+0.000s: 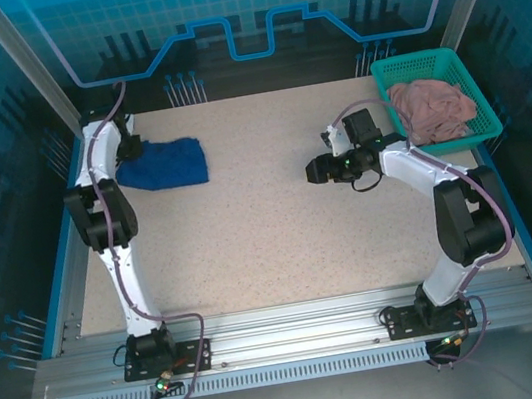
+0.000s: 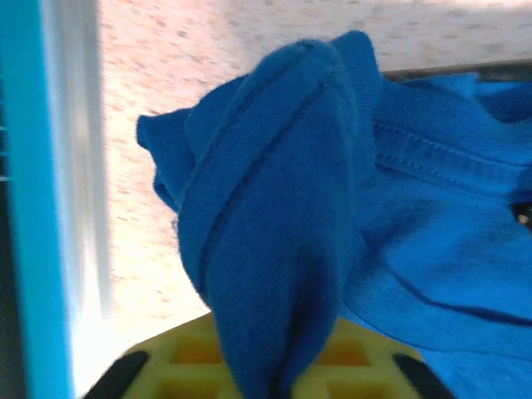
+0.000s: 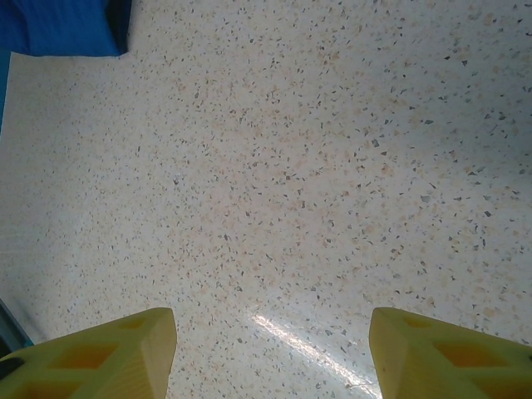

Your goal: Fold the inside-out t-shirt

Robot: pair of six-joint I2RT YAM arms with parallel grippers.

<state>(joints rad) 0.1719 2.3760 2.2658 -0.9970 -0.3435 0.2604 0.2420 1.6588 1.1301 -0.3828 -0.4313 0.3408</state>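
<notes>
The inside-out t-shirt (image 1: 163,165) is royal blue and lies folded into a rough rectangle, its left end held up, at the far left of the table. My left gripper (image 1: 128,150) is at the shirt's left edge. In the left wrist view a thick fold of the t-shirt (image 2: 274,216) runs down between the yellow fingers (image 2: 187,362), and the left gripper (image 2: 278,378) is shut on it. My right gripper (image 1: 314,170) hovers over bare table right of centre, open with nothing between its fingers (image 3: 112,357). A corner of the t-shirt (image 3: 66,25) shows at the top left of the right wrist view.
A teal basket (image 1: 416,61) stands at the back right and holds a dusty-pink cloth (image 1: 432,107). The speckled table (image 1: 274,249) has a blue rail along its left edge (image 2: 33,208), close beside the shirt.
</notes>
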